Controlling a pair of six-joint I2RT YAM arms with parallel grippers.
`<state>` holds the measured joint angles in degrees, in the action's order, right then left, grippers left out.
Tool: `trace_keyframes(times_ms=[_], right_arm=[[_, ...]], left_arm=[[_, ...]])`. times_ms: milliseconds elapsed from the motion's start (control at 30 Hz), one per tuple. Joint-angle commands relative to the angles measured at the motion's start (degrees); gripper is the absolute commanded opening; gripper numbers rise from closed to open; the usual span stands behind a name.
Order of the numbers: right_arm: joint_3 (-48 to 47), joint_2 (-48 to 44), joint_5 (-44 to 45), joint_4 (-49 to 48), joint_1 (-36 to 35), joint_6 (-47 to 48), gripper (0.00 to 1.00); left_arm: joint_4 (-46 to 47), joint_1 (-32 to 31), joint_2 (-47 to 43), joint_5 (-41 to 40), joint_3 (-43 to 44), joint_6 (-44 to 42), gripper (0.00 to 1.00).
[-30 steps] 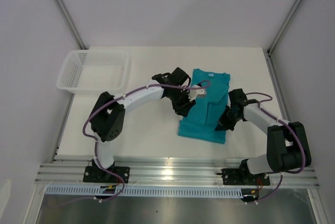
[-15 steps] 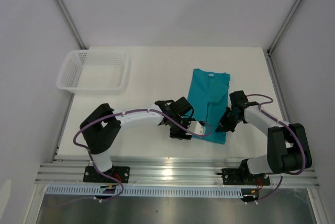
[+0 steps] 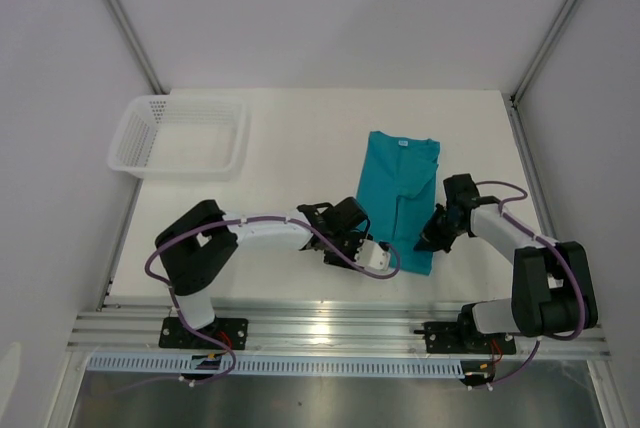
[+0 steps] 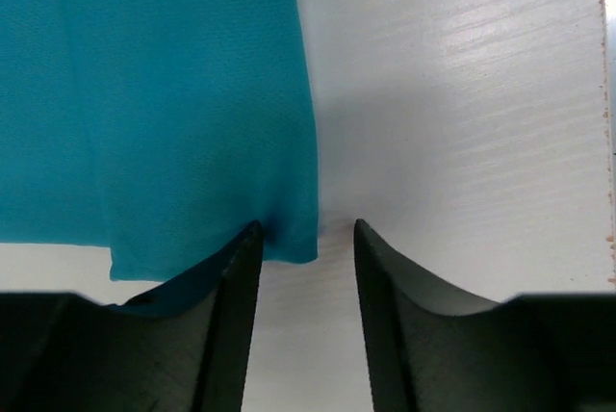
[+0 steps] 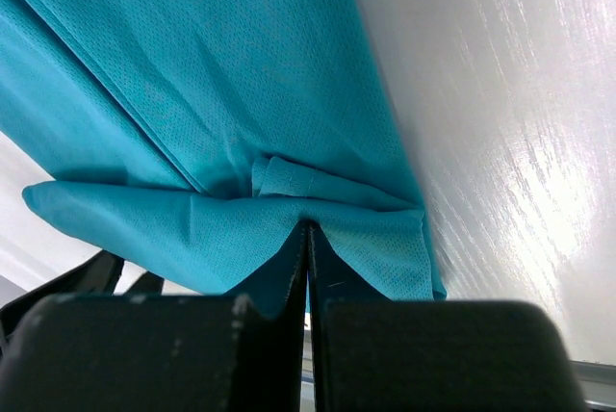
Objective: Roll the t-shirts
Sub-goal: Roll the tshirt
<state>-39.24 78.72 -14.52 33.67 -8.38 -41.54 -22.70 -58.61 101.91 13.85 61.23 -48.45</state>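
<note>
Folded t-shirt point(image 3: 405, 188) laid on the table point(image 3: 300, 138); near right corner pinched by the right gripper point(image 5: 308, 231), left gripper point(image 4: 306, 231) spread around the left corner, apparently unclamped. A pinch is needed before rolling.

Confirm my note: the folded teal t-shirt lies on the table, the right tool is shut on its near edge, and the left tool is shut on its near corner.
Wrong on the left tool: the left wrist view shows its jaws apart, open at the near corner of the t-shirt, not shut on it. The right tool is shut on the near edge, as noted.
</note>
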Motion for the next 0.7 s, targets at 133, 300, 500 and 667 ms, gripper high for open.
trace_keyframes(times_ms=[133, 300, 500, 667], right_arm=[[-1.2, -3.1, 1.6, 3.3, 0.3, 1.8, 0.06], [-1.4, -8.0, 7.4, 14.6, 0.3, -8.1, 0.30], [-0.8, -21.5, 15.7, 27.6, -1.9, -26.3, 0.41], [4.5, -28.3, 16.9, 25.3, -3.8, -39.6, 0.45]], left_arm=[[3.7, -0.4, 1.2, -2.8, -1.4, -1.5, 0.15], [0.9, -0.2, 0.7, -2.1, 0.5, 0.9, 0.01], [-2.4, 0.2, 0.7, 0.9, 3.5, 4.2, 0.01], [-2.4, 0.3, 0.9, 1.4, 4.0, 4.5, 0.01]])
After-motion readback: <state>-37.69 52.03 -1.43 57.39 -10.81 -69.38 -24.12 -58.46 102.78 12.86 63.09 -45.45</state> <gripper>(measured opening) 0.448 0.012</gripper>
